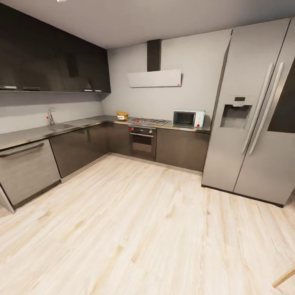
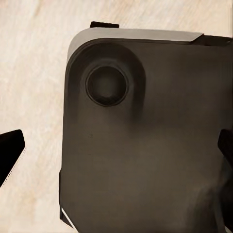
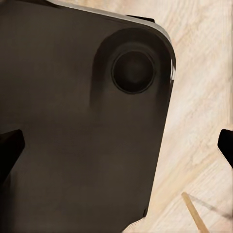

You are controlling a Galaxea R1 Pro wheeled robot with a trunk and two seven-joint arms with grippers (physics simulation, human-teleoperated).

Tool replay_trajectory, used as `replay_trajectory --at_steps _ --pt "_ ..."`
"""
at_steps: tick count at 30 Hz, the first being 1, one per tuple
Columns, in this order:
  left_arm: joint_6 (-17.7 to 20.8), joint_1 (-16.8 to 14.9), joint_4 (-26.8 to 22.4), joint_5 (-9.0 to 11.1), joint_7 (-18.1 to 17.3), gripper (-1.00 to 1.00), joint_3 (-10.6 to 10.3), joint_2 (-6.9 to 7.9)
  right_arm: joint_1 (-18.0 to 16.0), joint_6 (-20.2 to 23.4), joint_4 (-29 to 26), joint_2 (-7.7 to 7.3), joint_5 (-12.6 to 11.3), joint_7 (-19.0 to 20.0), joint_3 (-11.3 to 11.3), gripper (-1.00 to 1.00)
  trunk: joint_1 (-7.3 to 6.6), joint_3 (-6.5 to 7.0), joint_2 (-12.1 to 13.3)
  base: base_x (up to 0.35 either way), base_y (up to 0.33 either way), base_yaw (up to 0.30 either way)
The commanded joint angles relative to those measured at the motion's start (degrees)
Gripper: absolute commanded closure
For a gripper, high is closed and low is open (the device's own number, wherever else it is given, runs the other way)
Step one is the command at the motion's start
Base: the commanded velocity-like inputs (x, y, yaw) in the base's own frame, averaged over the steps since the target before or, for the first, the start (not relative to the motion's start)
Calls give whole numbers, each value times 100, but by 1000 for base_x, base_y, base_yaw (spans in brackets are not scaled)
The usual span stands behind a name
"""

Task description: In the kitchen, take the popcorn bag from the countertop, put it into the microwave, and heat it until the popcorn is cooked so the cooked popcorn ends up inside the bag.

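No writing can be read at this range. At 3 o'clock in the head view stands the steel fridge (image 1: 254,119). The grey countertop (image 1: 37,133) runs from 9 toward 1 o'clock. On it, beyond the hob (image 1: 149,121), sits the mint-blue microwave (image 1: 188,118), dark door shut. The tan popcorn bag (image 1: 122,115) rests at 11 o'clock. Left gripper (image 2: 119,150) and right gripper (image 3: 116,150) hang spread apart over the robot's dark base (image 2: 145,145).

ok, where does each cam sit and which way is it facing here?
Head: on the robot's head, facing across the wood floor to the microwave and popcorn bag on the countertop.
Left wrist: facing down at the robot's dark base; fingertips apart.
Right wrist: the same base, fingertips apart.
Both wrist views share base and floor.
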Motion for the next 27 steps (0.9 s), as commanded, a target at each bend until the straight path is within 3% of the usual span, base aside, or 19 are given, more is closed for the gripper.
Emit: replay_trajectory --at_steps 1,27 --pt "-14 -1 1 58 3 -100 2 -1 -2 -20 4 -1 7 -3 31 -100 3 -4 -2 323 0 -20" --pt "-14 -1 1 42 -3 -100 -2 -1 -2 -29 4 -2 18 -8 48 -100 3 -4 -2 323 34 -1"
